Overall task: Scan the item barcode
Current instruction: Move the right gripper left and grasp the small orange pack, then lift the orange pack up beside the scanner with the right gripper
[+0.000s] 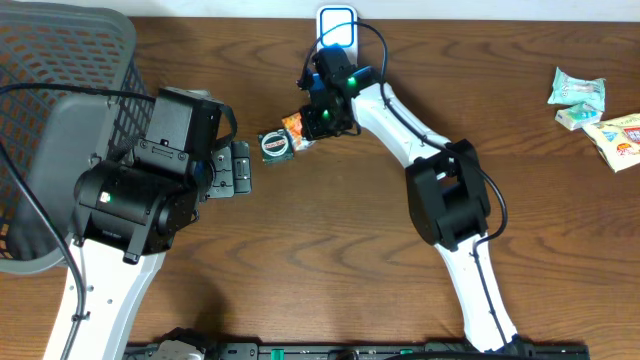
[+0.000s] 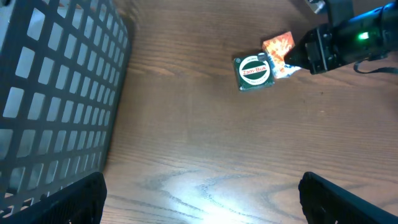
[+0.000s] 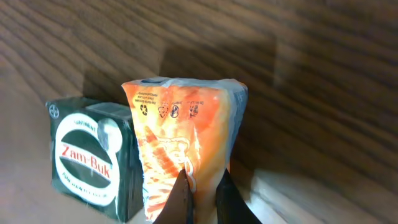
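An orange snack packet [image 3: 186, 124] stands on the wooden table with one edge pinched between the jaws of my right gripper [image 3: 202, 196], which is shut on it. From overhead the packet [image 1: 295, 127] lies just left of the right gripper [image 1: 318, 122]. A dark green Zam-Buk box [image 3: 90, 158] sits against the packet's left side. In the left wrist view the box [image 2: 254, 73] and the packet [image 2: 278, 45] lie far ahead. My left gripper [image 2: 202, 199] is open over bare wood with nothing between its fingers. No barcode shows.
A dark mesh basket [image 1: 50, 60] fills the left side, close to the left arm. A white device with a blue-lit ring [image 1: 337, 27] stands at the table's far edge behind the right gripper. Two snack packets [image 1: 577, 92] [image 1: 620, 135] lie far right.
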